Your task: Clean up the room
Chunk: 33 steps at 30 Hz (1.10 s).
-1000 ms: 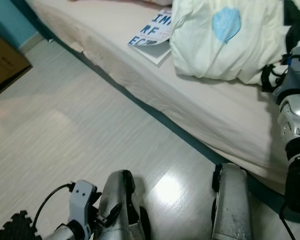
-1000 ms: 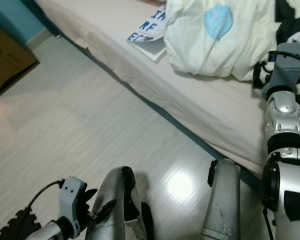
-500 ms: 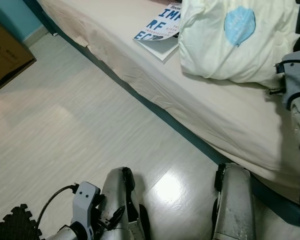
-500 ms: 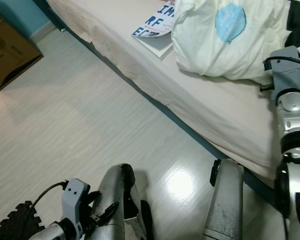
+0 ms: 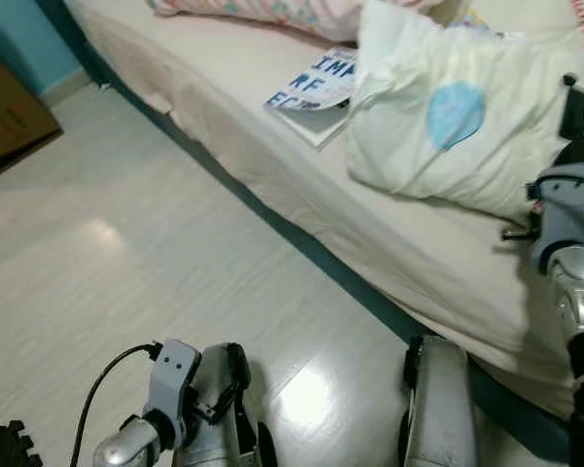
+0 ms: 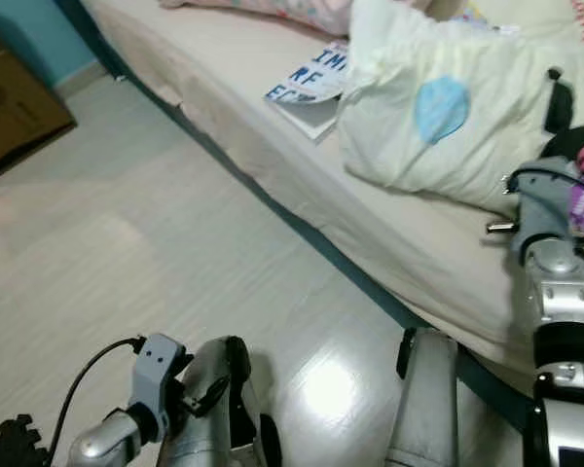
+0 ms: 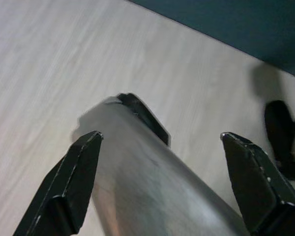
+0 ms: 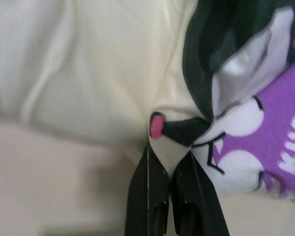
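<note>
My right gripper [image 8: 169, 164]: jaws pressed together, tips at the pale cartoon-print duvet lying on the bed [image 5: 389, 233] near its front edge. My left gripper [image 7: 162, 182]: jaws spread, over the floor [image 5: 127, 263]. Book [image 5: 316, 86]: on the bed.

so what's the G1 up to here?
It stands at the edge of a bed, right arm reaching over the mattress. The right end effector has its fingers together at the edge of a purple, black and white cartoon print on a pale duvet; whether it grips fabric is unclear. A magazine lies further up the bed. The left end effector hangs open, low by the robot's leg over the floor.
</note>
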Motion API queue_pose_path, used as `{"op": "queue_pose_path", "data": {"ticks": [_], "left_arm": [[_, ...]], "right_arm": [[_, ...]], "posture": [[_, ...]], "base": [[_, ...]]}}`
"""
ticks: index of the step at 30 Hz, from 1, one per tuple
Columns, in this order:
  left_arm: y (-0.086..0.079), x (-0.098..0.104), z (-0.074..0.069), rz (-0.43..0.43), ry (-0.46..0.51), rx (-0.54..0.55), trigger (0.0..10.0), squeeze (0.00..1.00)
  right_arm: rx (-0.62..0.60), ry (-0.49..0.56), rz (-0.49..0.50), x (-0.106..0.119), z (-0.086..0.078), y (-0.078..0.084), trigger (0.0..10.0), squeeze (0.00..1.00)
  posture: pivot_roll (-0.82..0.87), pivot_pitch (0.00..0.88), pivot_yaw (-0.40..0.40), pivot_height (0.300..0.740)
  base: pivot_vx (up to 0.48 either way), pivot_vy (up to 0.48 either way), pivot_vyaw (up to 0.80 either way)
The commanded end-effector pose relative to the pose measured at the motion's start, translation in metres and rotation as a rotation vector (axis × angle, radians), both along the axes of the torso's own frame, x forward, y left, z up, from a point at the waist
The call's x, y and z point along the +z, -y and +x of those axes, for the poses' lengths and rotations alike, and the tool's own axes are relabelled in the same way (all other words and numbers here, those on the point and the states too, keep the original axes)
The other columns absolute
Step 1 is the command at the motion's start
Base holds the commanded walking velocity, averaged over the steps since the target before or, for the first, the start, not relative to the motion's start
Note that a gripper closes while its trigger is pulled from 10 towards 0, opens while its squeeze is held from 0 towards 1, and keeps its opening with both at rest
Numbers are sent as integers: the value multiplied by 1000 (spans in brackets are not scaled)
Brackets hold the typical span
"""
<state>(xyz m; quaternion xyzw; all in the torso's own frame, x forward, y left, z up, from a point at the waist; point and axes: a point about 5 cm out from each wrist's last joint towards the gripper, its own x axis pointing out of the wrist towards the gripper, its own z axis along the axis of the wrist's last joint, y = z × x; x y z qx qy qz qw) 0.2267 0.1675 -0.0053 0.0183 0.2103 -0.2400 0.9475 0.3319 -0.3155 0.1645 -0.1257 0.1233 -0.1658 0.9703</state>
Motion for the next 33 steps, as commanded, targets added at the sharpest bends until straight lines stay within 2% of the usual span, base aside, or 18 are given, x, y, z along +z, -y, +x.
{"op": "queue_pose_path", "data": {"ticks": [1,2,3,12,13,18,19,20,21,22,23,24,25,27,28,30,32,33], "left_arm": [[4,-44,-42,48,-245,-28,10000,0],[4,-52,-45,71,-273,-30,10000,0],[3,-54,-47,86,-285,-35,10000,0],[-2,-61,-49,121,-312,-21,10000,0],[-4,-63,-51,129,-321,-16,10000,0],[-5,-65,-52,136,-329,-12,10000,0],[-6,-66,-52,142,-335,-7,10000,0],[-6,-66,-52,142,-335,-7,10000,0],[-7,-68,-54,149,-345,-1,10000,0],[-7,-68,-54,149,-345,-1,10000,0],[-7,-70,-54,154,-351,3,10000,0],[-7,-70,-54,154,-351,3,10000,0],[-8,-71,-55,158,-355,4,10000,0],[-8,-71,-55,158,-355,4,10000,0],[-8,-72,-56,161,-360,3,10000,0],[-8,-72,-56,161,-360,3,10000,0],[-9,-72,-58,161,-363,2,10000,0],[-9,-72,-58,161,-363,2,10000,0]], "right_arm": [[-2,-251,122,-64,-24,-16,0,0],[53,-363,185,-101,-49,-51,0,0],[68,-406,212,-114,-59,-64,0,0],[51,-503,304,-139,-83,-85,0,0],[44,-525,329,-146,-90,-92,3255,0],[50,-539,346,-152,-94,-99,3020,0],[88,-513,360,-151,-94,-109,6706,0],[88,-513,360,-151,-94,-109,6706,0],[167,-393,377,-137,-83,-120,10000,0],[167,-393,377,-137,-83,-120,10000,0],[231,-283,393,-119,-74,-129,10000,0],[231,-283,393,-119,-74,-129,10000,0],[279,-153,418,-99,-64,-133,10000,0],[279,-153,418,-99,-64,-133,10000,0],[308,-21,435,-76,-54,-130,10000,1000],[308,-21,435,-76,-54,-130,10000,1000],[328,157,434,-41,-37,-119,10000,1000],[328,157,434,-41,-37,-119,10000,1000]], "posture": [[-121,280,104,429],[-129,274,96,429],[-137,264,91,429],[-129,238,81,429],[-128,229,78,429],[-126,223,82,429],[-127,216,80,429],[-127,216,80,429],[-129,213,84,429],[-129,213,84,429],[-127,215,85,429],[-127,215,85,429],[-127,216,86,429],[-127,216,86,429],[-127,216,86,429],[-127,216,86,429],[-115,224,92,429],[-115,224,92,429]], "base": [[0,0,0],[0,0,0],[0,0,0],[0,0,0],[0,0,0],[0,0,0],[0,0,0],[0,0,0],[0,0,0],[0,0,0],[0,0,0],[0,0,0],[0,0,0],[0,0,0],[0,0,0],[0,0,0],[0,0,0],[0,0,0]]}}
